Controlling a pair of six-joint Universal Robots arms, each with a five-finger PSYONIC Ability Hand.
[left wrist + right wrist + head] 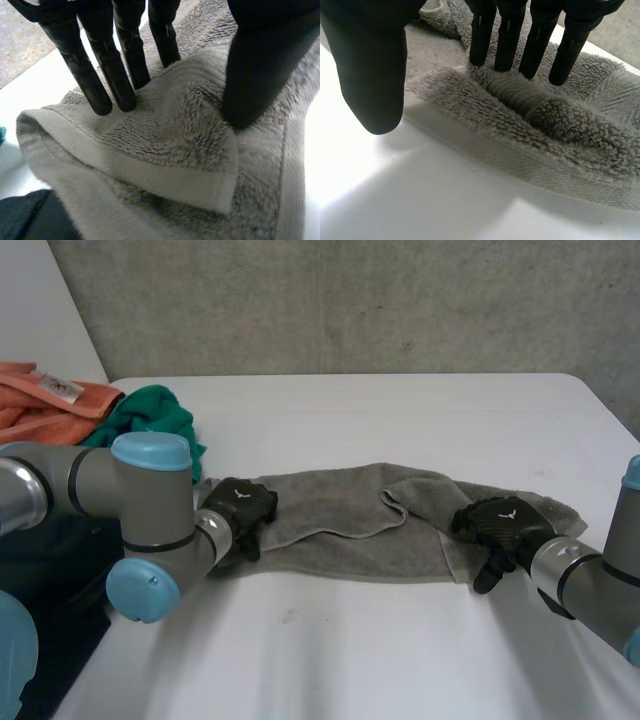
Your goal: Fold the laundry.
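Observation:
A grey towel lies rumpled in a long strip across the white table. My left hand is on its left end. Under that hand, the fingers and the thumb press into the towel and squeeze a raised ridge of cloth between them. My right hand is on the towel's right end, at the near edge. There the straight fingers rest on a bunched hem of the towel, while the thumb hangs over bare table, off the cloth.
An orange cloth and a green cloth are piled at the table's far left corner, behind my left arm. A grey concrete wall rises beyond the table's far edge.

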